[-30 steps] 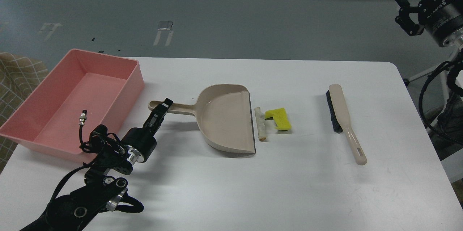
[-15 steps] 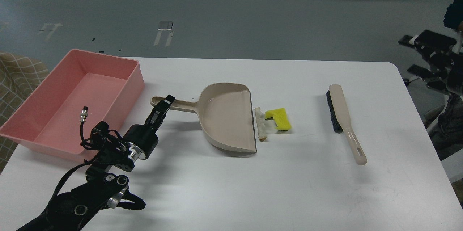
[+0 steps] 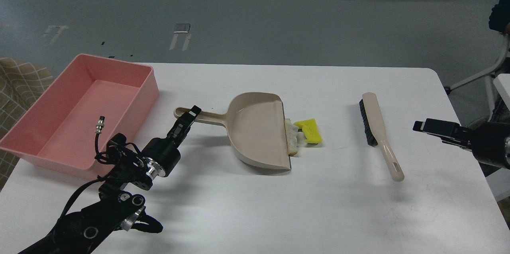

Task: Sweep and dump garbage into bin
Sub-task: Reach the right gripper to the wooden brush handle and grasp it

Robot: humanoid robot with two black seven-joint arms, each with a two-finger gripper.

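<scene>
Holding the dustpan (image 3: 259, 130) by its thin handle, my left gripper (image 3: 187, 120) is pinched shut on it; my right gripper (image 3: 432, 127) is empty, but too dark to tell whether it is open or shut. The garbage (image 3: 301, 132) looks light and squishy, touching the pan's lip. The brush (image 3: 376, 130) points near to far. The bin (image 3: 24, 138) sits far left.

The left claw (image 3: 190, 113) covers part of the dustpan handle (image 3: 207, 116); whether it grips cannot be told. The right claw (image 3: 424, 126) looks dark, its arm cut off behind it; whether its fingers are open cannot be told.
</scene>
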